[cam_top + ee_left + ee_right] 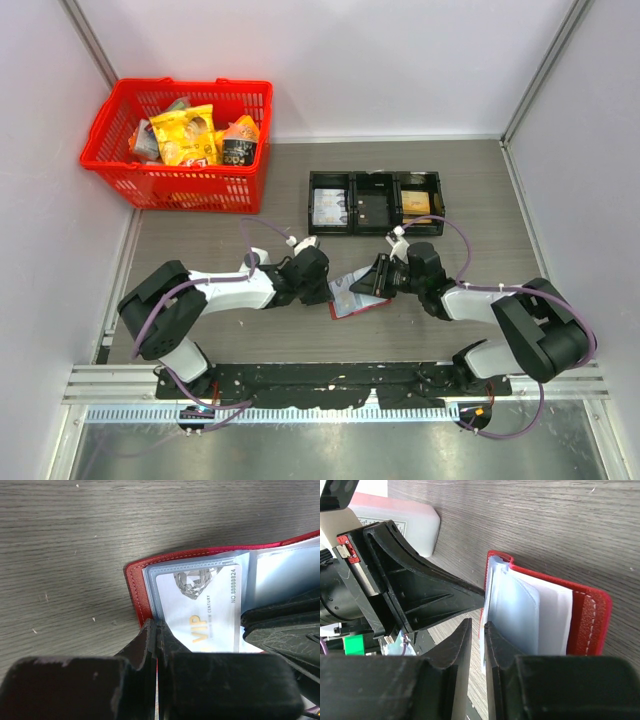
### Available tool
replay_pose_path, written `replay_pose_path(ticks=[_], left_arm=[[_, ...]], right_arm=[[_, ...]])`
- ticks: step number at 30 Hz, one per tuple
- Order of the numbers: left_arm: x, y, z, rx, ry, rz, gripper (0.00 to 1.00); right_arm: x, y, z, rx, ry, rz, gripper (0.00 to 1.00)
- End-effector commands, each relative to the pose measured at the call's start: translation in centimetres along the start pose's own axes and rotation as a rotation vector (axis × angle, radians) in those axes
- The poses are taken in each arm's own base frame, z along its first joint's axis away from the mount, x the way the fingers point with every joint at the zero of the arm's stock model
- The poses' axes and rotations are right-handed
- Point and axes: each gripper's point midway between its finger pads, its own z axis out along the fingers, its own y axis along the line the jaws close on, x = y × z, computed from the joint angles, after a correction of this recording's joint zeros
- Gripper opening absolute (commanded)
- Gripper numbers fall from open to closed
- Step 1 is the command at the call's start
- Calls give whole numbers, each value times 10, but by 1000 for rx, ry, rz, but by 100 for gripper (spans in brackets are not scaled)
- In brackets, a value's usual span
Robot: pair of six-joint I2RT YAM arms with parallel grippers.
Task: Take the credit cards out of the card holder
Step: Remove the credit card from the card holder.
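Pin holder (358, 297), open on table (200, 250) between arms, with left gripper (156, 630) — pinched narrow on its edge. Draw card (200, 605) straight out with right gripper (478, 630), now part open at holder's clear pockets — no twisting.

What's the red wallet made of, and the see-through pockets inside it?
The red wallet looks like leather or fake leather: smooth, slightly shiny, with pale stitching along its edge. The pockets look like thin clear plastic, glossy, since the card shows through.
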Motion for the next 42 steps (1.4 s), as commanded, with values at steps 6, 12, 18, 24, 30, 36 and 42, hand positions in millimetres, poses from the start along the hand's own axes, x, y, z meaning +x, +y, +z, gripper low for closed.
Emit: replay_pose_path(ticks=[6, 12, 18, 24, 30, 36, 42], left_arm=[[-1, 6, -9, -47, -5, 57, 0], [-5, -1, -15, -29, -13, 68, 0], [-4, -12, -18, 4, -16, 93, 0], [2, -20, -14, 21, -8, 109, 0], [9, -17, -8, 11, 7, 116, 0], [8, -7, -8, -31, -1, 119, 0], [-7, -3, -25, -47, -71, 108, 1]], right_arm=[[5, 18, 0, -77, 34, -31, 15], [12, 9, 3, -57, 52, -19, 14], [17, 6, 11, -64, 79, -14, 15], [21, 12, 20, -105, 91, 10, 18], [27, 25, 28, -176, 112, 30, 20], [27, 37, 23, -255, 92, 52, 19], [31, 21, 24, -177, 89, 36, 8]])
